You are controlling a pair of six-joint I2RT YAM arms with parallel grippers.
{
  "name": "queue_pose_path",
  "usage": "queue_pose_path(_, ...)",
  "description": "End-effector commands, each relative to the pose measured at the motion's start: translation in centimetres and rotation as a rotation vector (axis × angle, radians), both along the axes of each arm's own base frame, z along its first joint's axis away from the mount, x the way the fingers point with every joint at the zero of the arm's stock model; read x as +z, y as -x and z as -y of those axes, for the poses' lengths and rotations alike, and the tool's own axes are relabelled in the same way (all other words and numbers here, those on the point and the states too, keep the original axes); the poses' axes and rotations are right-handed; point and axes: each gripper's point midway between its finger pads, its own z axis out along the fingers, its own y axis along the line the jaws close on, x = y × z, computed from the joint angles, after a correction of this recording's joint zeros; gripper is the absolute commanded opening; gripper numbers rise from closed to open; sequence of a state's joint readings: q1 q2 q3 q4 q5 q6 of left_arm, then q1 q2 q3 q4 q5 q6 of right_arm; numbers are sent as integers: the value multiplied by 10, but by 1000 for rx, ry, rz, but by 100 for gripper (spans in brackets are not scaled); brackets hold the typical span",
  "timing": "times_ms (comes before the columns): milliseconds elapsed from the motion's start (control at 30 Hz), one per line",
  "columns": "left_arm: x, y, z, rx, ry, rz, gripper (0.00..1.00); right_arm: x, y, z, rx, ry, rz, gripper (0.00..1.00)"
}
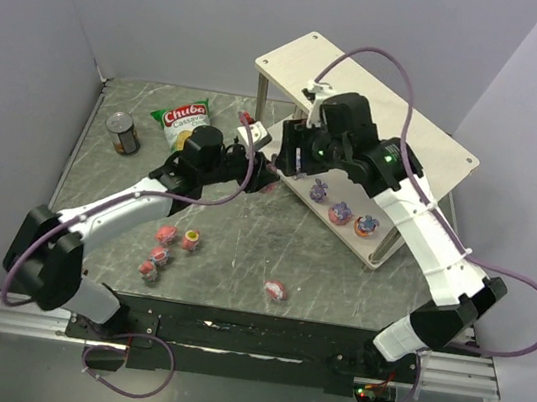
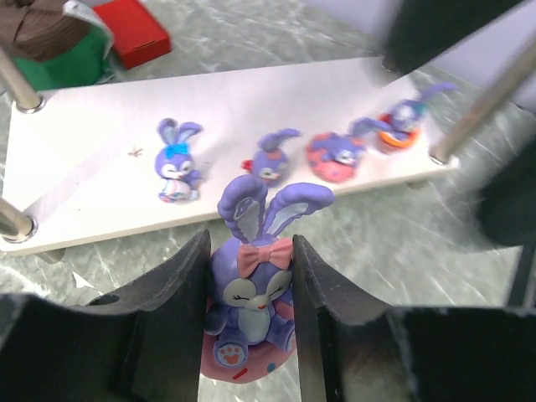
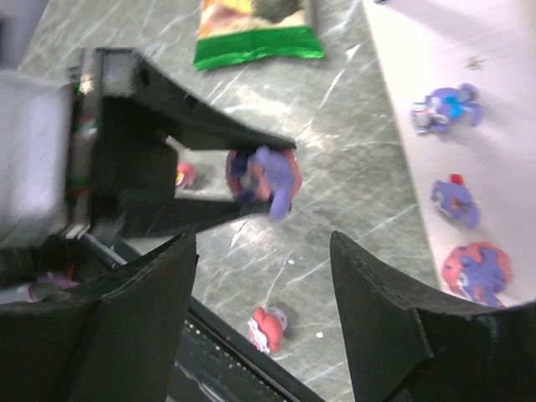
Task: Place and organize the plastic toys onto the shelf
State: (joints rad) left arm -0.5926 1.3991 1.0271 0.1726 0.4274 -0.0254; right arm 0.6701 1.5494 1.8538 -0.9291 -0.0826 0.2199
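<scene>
Left wrist view: the shelf (image 2: pixel 100 159) holds four toys (image 2: pixel 272 159) on its lower board. The left gripper (image 2: pixel 249 243), clenched on a purple bunny (image 2: pixel 251 301), sits just before that board's edge, with the right gripper (image 3: pixel 261 243) gaping empty nearby. A low or crooked entry could topple the row.

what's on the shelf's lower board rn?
Four purple bunny toys in a row on the lower board. A dark blurred shape covers its far right corner, so that bit's unknown.
</scene>
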Motion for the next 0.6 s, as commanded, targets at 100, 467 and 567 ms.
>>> queue_pose_path(100, 9, -83, 2, 149, 134, 72, 1, 55, 2, 46, -131, -85, 168, 73)
queue_pose_path(467, -30, -163, 12, 238, 129, 70, 1, 63, 17, 87, -208, -59, 216, 74)
queue_pose_path(567, -39, -179, 17, 251, 124, 65, 1, 65, 21, 92, -211, -57, 220, 74)
